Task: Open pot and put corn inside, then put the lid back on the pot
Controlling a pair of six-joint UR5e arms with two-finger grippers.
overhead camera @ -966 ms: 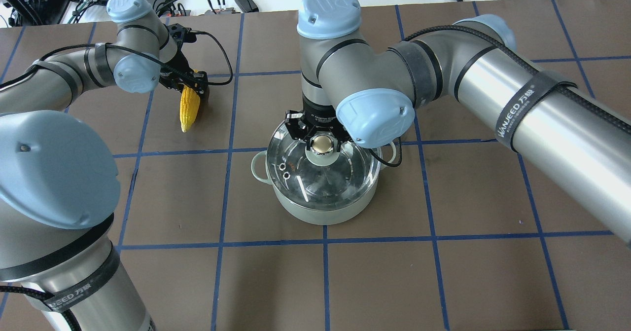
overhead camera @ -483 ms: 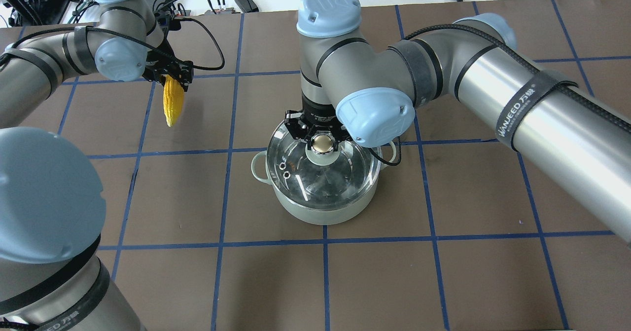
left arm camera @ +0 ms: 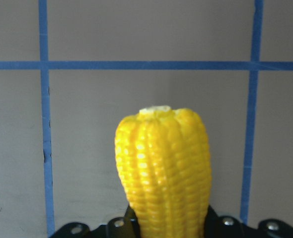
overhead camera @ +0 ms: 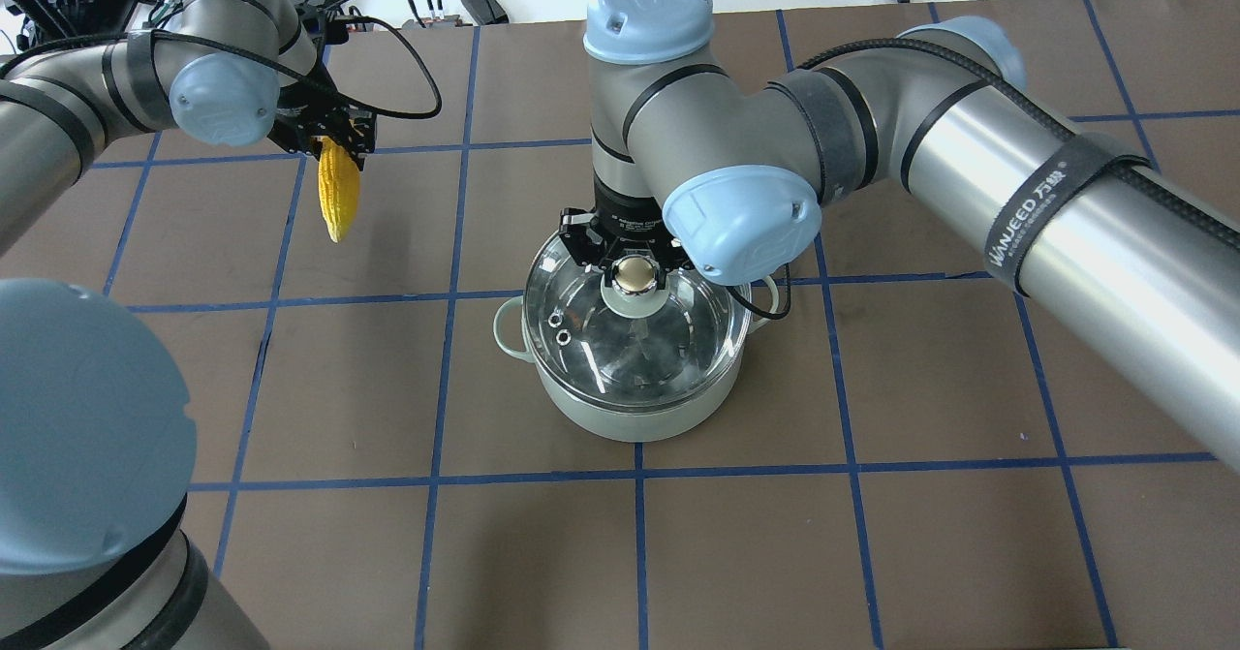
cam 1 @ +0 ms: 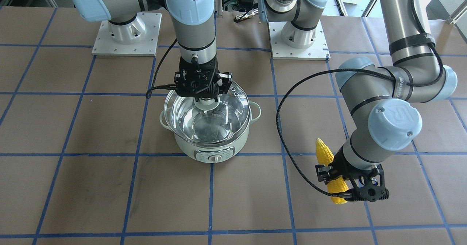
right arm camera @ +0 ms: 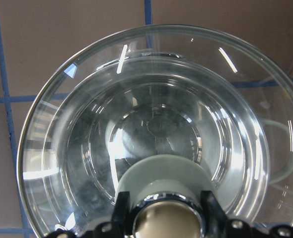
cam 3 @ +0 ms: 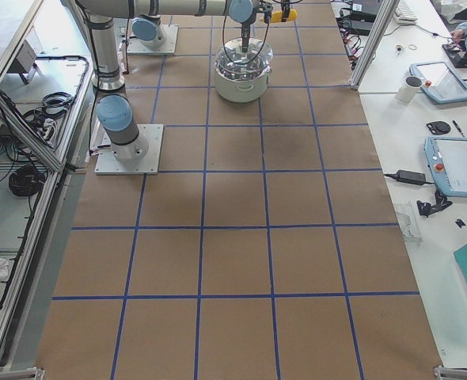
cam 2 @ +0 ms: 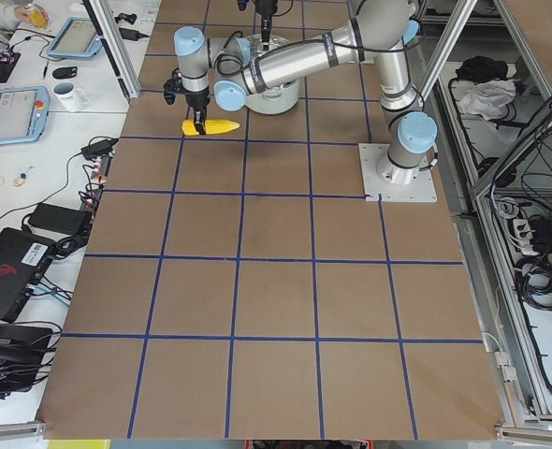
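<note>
The mint-green pot (overhead camera: 630, 419) stands mid-table, its control knob showing in the front view (cam 1: 215, 158). My right gripper (overhead camera: 635, 272) is shut on the gold knob of the glass lid (overhead camera: 678, 340), which sits over the pot's mouth and looks slightly raised and tilted in the front view (cam 1: 208, 126). The right wrist view shows the lid (right arm camera: 151, 99) with the steel interior beneath it. My left gripper (overhead camera: 334, 144) is shut on the yellow corn (overhead camera: 339, 200) and holds it in the air, well to the pot's left. The corn also shows in the left wrist view (left arm camera: 161, 168) and the front view (cam 1: 324, 153).
The brown table is marked with a blue tape grid (overhead camera: 441, 292). Two arm base plates (cam 1: 126, 33) sit behind the pot. Cables and electronics (overhead camera: 417, 6) lie along the far edge. The right arm's wrist (overhead camera: 741, 224) hangs over the pot's far side.
My left arm lifted the corn off the table and carried it nearly straight up. My right gripper, on the knob, rose slightly with the lid.
</note>
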